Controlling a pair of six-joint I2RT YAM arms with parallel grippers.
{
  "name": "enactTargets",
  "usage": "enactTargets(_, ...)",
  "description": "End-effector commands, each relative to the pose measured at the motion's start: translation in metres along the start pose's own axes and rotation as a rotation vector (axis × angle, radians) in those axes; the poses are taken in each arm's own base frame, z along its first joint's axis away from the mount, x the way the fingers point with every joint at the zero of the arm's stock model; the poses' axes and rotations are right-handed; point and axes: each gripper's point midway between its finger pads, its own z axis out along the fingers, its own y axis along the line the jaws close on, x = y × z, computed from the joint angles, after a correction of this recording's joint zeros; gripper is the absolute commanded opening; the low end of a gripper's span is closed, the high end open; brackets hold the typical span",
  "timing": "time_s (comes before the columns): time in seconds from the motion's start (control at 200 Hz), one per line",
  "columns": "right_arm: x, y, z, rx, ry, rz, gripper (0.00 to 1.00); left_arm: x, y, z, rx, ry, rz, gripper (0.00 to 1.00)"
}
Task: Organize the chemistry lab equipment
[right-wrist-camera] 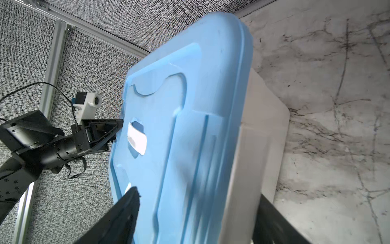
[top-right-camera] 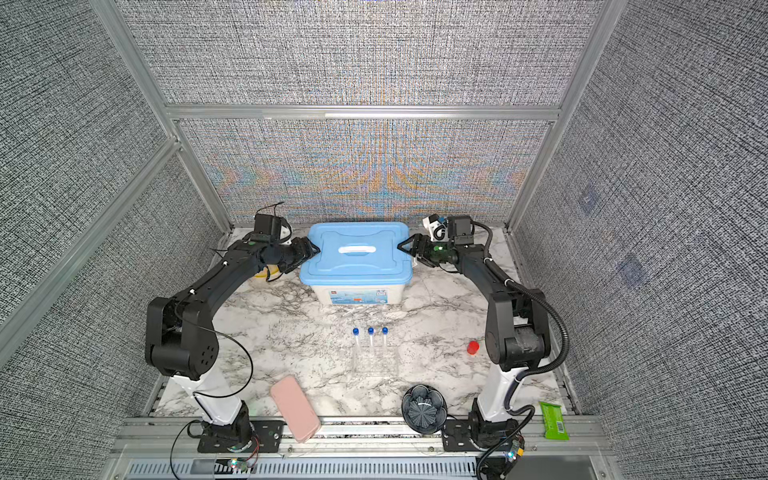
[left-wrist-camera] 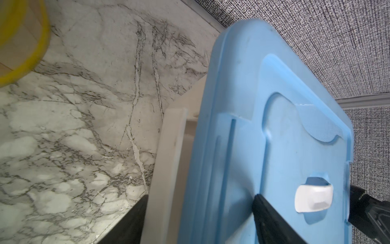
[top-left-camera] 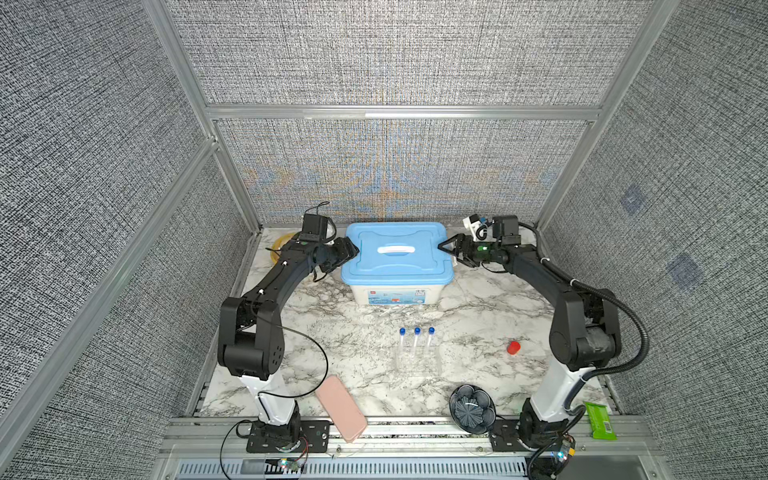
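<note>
- Three long clear tubes with blue caps (top-left-camera: 416,341) stand side by side in a small clear plastic rack (top-left-camera: 417,363) near the middle of the white marble-patterned desk (top-left-camera: 324,328), well apart from both arms.
- Behind the rack, towards the back wall, sits a white plastic storage box (top-left-camera: 357,293) closed by a pale blue lid (top-left-camera: 370,266) with a white handle (top-left-camera: 396,249).
- The left gripper (top-left-camera: 350,254) reaches the lid's left edge. In the left wrist view its jaws stand apart, one side on the lid's top and the other beside the box wall under the rim. Whether they pinch the edge cannot be told.
- The right gripper (top-left-camera: 450,254) meets the opposite edge the same way, jaws apart, one side above the lid and one against the box's side. Its grip cannot be made out either.
- A yellow round basket (top-left-camera: 277,249) shows partly behind the left arm.
- A small red cylinder (top-left-camera: 513,348) stands right of the rack, near the right arm.
- Along the front lie a flat pink rectangular case (top-left-camera: 340,409), overhanging the desk's edge, a dark flower-shaped dish (top-left-camera: 471,409) and a green packet (top-left-camera: 600,420).
</note>
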Motion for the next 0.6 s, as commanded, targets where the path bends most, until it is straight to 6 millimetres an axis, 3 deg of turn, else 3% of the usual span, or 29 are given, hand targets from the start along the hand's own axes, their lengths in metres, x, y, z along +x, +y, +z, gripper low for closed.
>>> enactTargets(0.0,0.007,0.006,0.004,0.036,0.028,-0.052,0.69,0.023,0.022,0.001,-0.086,0.071,-0.041,0.75)
enactTargets(0.225,0.021,0.010,0.015,0.186,0.078,-0.165,0.65,0.027,0.022,0.000,-0.076,0.079,-0.055,0.75)
enactTargets(0.425,0.034,-0.008,0.022,0.422,0.162,-0.265,0.63,0.029,0.021,-0.001,-0.073,0.084,-0.062,0.75)
enactTargets(0.59,0.038,-0.016,0.024,0.513,0.186,-0.325,0.51,0.030,0.018,0.001,-0.051,0.097,-0.076,0.75)
